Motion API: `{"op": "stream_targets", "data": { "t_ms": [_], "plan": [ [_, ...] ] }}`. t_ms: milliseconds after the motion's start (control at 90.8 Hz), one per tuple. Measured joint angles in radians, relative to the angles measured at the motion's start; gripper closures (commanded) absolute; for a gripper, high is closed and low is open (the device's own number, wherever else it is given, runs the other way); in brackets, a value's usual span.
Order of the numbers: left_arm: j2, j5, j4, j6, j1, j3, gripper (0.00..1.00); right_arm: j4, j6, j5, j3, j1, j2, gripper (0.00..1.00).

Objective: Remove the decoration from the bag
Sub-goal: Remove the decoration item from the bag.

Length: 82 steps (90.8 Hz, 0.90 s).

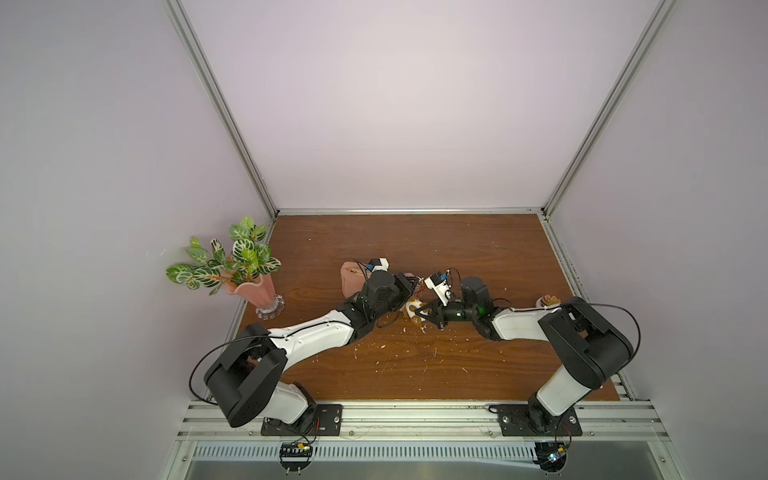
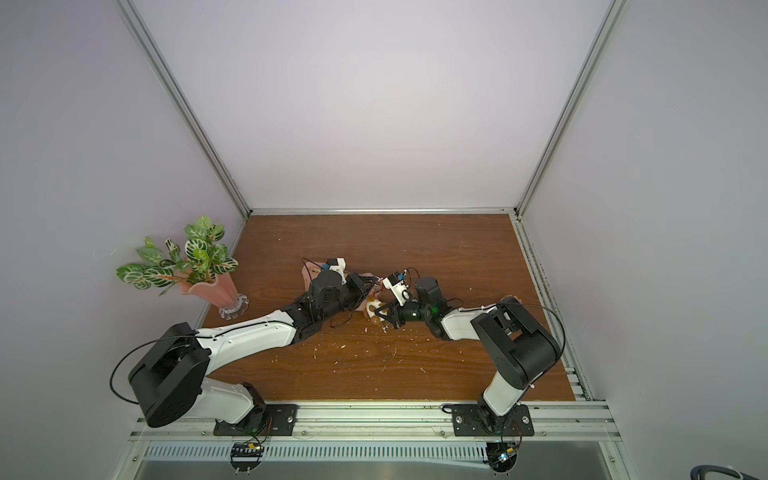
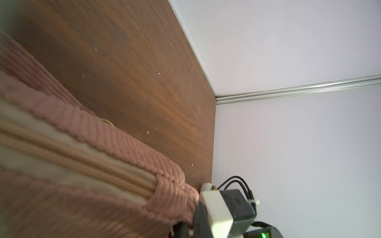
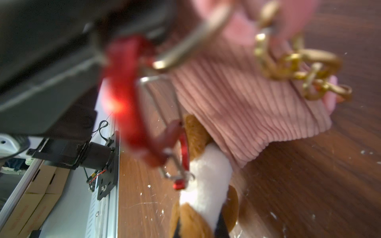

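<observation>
A: Home or lab?

B: Lab: a robot cell. Aluminium frame and plain pale walls box in a wood-grain surface; left arm and right arm are bolted to a metal rail, cardboard boxes outside.

Light: bright, soft and even from overhead. We see the pale walls wash almost white in both top views.
Shadows: faint and short beneath the arms on the table.
Edges: the frame rails splay outward, stretched by a wide lens.
Left wrist view: the bag smears soft near the lens, while the wood grain beyond it is sharper.
Right wrist view: the red clasp and gold chain are badly blurred, the decoration is fuzzy, and we note a hot flare on the clasp.
</observation>
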Motion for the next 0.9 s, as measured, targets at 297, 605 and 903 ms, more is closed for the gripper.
{"op": "stream_targets", "data": {
  "t_ms": [297, 605, 903],
  "plan": [
    [-0.001, -0.014, 0.0, -0.001, 0.001, 0.0, 1.0, 0.119, 0.092, 0.031, -0.049, -0.119, 0.028, 0.32],
    [-0.001, -0.014, 0.0, -0.013, 0.001, 0.0, 1.0, -0.034, 0.057, 0.151, -0.135, -0.137, -0.285, 0.01],
    [-0.001, -0.013, 0.0, -0.032, 0.001, 0.0, 1.0, -0.179, 0.056, 0.343, -0.169, -0.061, -0.531, 0.0]
  ]
}}
